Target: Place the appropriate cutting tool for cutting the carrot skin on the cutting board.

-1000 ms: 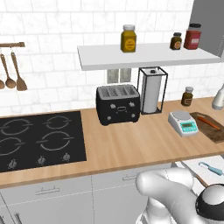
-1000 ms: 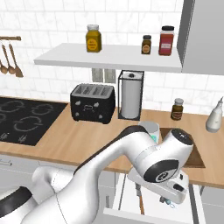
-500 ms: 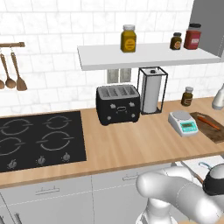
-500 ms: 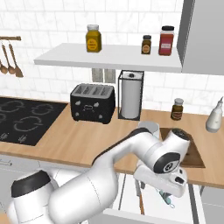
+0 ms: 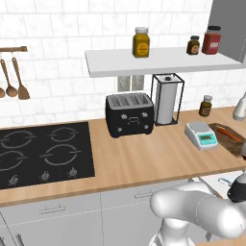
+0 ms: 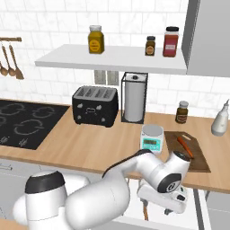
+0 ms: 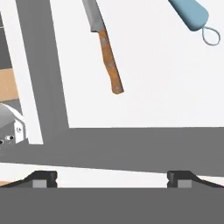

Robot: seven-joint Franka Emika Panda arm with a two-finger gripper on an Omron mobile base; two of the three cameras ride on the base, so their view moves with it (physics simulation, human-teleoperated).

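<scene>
**A:** Left base view, what's on show?

**B:** A light wooden countertop (image 5: 144, 158) runs under white tiled wall; black hob (image 5: 43, 153) at left, black toaster (image 5: 129, 114) centre, wire-framed paper towel holder (image 5: 166, 98) beside it. A kitchen scale (image 5: 202, 134) sits at right, and the dark-brown cutting board (image 5: 234, 142) at the right edge carries the thin orange carrot (image 5: 228, 133).

**A:** And the right base view?

**B:** The board lies right of centre beyond the scale, carrot on top. Below the counter edge, the white arm curls down at lower centre, its hand (image 6: 164, 202) low over an open white drawer (image 6: 197, 211).

**A:** The hand view?

**B:** Smooth white drawer floor. A knife (image 7: 105, 43) with a wooden riveted handle and grey blade lies upper centre; the cutting tool (image 7: 192, 15), rounded light-blue handle with a wire loop, sits in the upper right corner, well apart from it. The gripper (image 7: 112, 178) stands spread wide at the bottom, pinching nothing.
</scene>
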